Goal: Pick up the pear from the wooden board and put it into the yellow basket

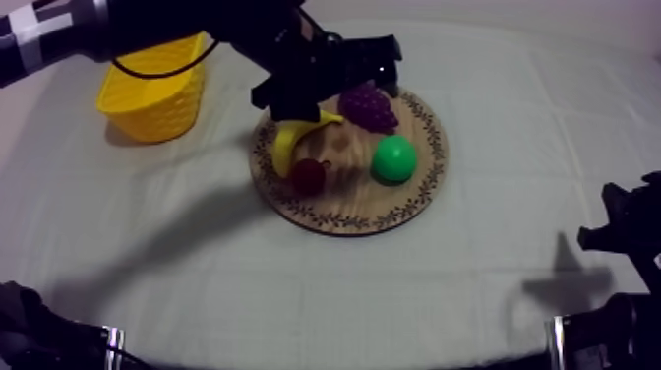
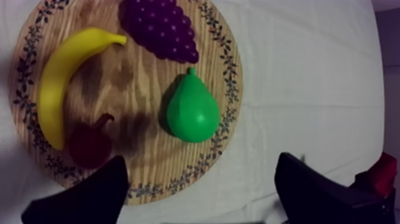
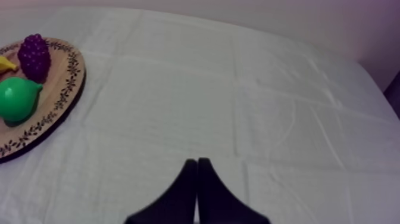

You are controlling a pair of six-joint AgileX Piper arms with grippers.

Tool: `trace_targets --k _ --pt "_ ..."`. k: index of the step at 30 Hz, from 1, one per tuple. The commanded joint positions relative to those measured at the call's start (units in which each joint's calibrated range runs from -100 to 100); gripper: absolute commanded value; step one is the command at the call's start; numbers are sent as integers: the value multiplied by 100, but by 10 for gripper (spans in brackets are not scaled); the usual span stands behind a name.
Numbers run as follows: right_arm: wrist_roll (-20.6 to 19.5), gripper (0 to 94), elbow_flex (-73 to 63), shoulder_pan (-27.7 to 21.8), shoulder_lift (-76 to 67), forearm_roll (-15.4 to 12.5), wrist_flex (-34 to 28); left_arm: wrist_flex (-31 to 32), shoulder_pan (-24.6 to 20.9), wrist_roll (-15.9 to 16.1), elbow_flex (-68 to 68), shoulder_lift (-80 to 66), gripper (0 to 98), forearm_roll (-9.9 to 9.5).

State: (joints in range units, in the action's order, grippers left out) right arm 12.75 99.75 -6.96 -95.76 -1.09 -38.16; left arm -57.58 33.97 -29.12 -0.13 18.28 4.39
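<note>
Top view.
- Board (image 1: pixel 346 222): round, patterned rim, middle of the cloth (image 1: pixel 197 256).
- Pear (image 1: pixel 394 158): green, on the board's right half, nothing touching it.
- Grapes (image 1: pixel 369 106): at the far rim, just beyond the pear.
- Banana (image 1: pixel 290 143): at the board's left edge, partly under my arm.
- Red fruit (image 1: pixel 308 175): next to the banana's near end.
- Basket (image 1: pixel 152 98): yellow, far left, apart from the board.
- My left gripper (image 1: pixel 330 77): over the board's far-left edge, above the banana and grapes and short of the pear.
- Right arm (image 1: pixel 628 234): low at the right edge, well apart from the board.

Left wrist view.
- My left fingers (image 2: pixel 89 196): spread wide, holding nothing.
- The pear (image 2: pixel 191 113): lies free on the wood, stem towards the grapes (image 2: pixel 161 27).
- The banana (image 2: pixel 62 77) and red fruit (image 2: pixel 88 143): on the board's other side, with bare wood between them and the pear.

Right wrist view.
- My right gripper (image 3: pixel 196 196): fingers pressed together in a narrow wedge, empty, over bare cloth.
- The board (image 3: pixel 62 98): well off to one side, carrying the pear (image 3: pixel 16 100), the grapes (image 3: pixel 34 55) and the banana's tip (image 3: pixel 6 64).
</note>
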Motion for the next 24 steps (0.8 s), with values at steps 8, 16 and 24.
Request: trace_targets --k 8,16,24 --pt "2 3 3 -1 1 0 1 -282 31 40 571 806 882 196" --pt "2 3 3 -1 1 0 1 -1112 -22 150 1937 2003 856 475" --pt "1 3 3 -1 1 0 1 -2709 -27 41 3871 3230 823 566"
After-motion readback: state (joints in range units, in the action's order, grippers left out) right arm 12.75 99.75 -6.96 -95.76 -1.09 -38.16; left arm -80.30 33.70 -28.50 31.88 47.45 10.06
